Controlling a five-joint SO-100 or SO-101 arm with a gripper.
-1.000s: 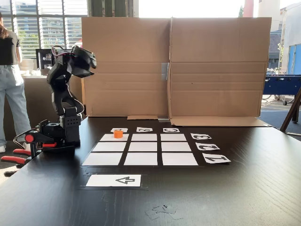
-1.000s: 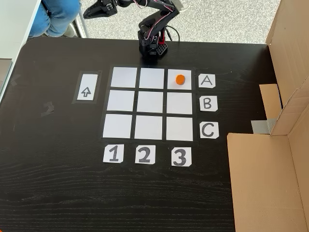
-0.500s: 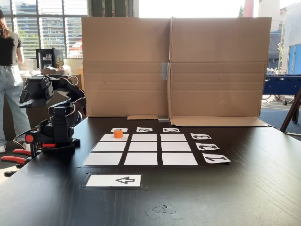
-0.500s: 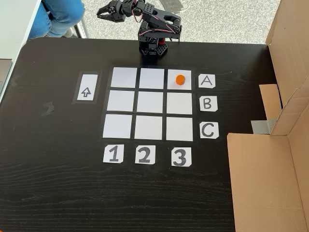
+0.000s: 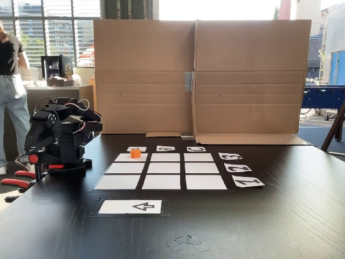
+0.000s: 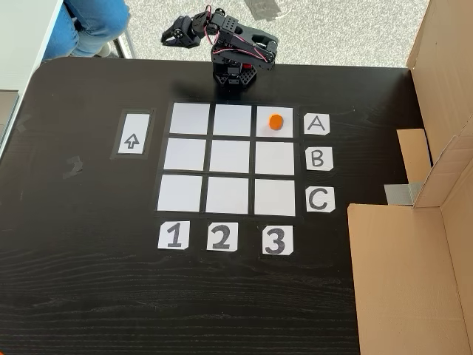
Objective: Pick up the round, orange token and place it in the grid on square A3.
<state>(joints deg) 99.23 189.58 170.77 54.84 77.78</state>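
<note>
The orange token (image 6: 276,122) sits upright on square A3 (image 6: 264,131), the corner cell of the grid (image 6: 229,157) beside the A card and in the column above the 3 card. From the side, in a fixed view, the token (image 5: 135,153) stands on the far-left cell (image 5: 123,158) of the grid (image 5: 164,168). The black arm (image 5: 56,135) is folded low over its base at the table's edge. My gripper (image 6: 174,38) hangs beyond that edge, far from the token, its fingers slightly apart and holding nothing.
A white arrow card (image 6: 132,140) lies beside the grid. Cardboard walls (image 5: 199,75) close one side of the black table (image 6: 89,281). A person (image 5: 11,81) stands behind the arm's base. Red clamp handles (image 5: 16,183) stick out at the table edge.
The arm has dropped from a raised pose and folded down over its base, with the gripper drawing in toward the table edge. The token has stayed on A3.
</note>
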